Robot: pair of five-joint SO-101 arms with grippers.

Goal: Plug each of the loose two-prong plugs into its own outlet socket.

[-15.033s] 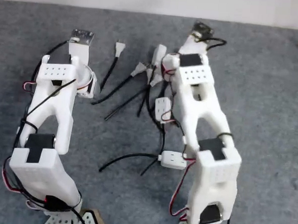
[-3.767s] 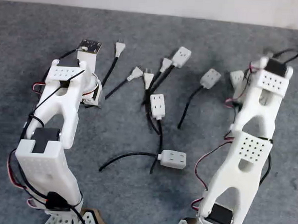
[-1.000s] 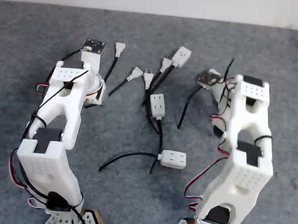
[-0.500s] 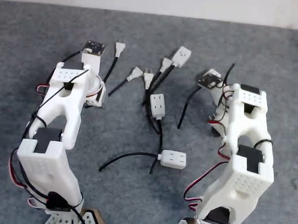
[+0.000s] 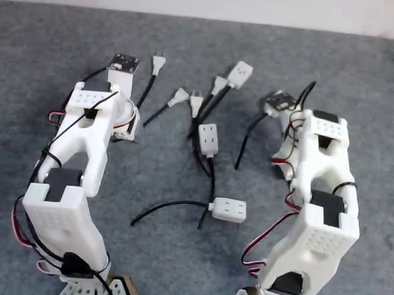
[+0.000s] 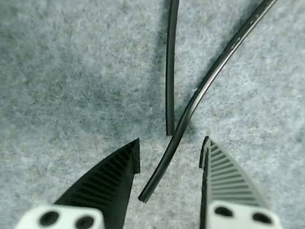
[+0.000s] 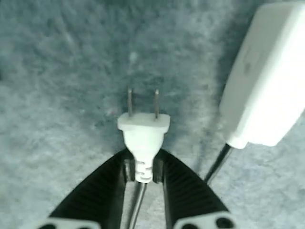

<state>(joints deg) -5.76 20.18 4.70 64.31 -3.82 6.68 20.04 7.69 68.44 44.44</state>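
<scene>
Plug [image 7: 143, 126] in hand: the right gripper [image 7: 144, 164] is clenched on its ribbed neck, just behind the white body, and the plug's black lead runs back between the fingers. Both prongs point straight away from the claw, along the claw's own line, toward bare grey carpet [image 7: 71, 71].

The white socket block [image 7: 267, 76] lies just beside the plug but apart from it, off to one side of where the prongs aim. Its long axis is slanted a little against the plug's, and its own cord [image 7: 218, 164] leaves the end nearer the claw. The prongs therefore do not face the block. As I read it, the coming move turns on carrying the plug sideways toward that block and squaring the prongs with its slots. The right arm is plainly the nearer one.

Well apart from that block, beyond several loose plugs [image 5: 180, 96] and other outlet blocks [image 5: 208, 139], the left gripper [image 6: 170, 143] hangs released over the carpet. Its jaws are spread, with the cut ends of two black cables [image 6: 170, 71] between them, and it grips neither.

The socket block is cut off at the picture's edge and its slots cannot be made out, so which face takes the prongs is unclear. From above, the right arm's wrist [image 5: 282, 102] sits over plug and block, and I cannot tell whether the plug touches the carpet
</scene>
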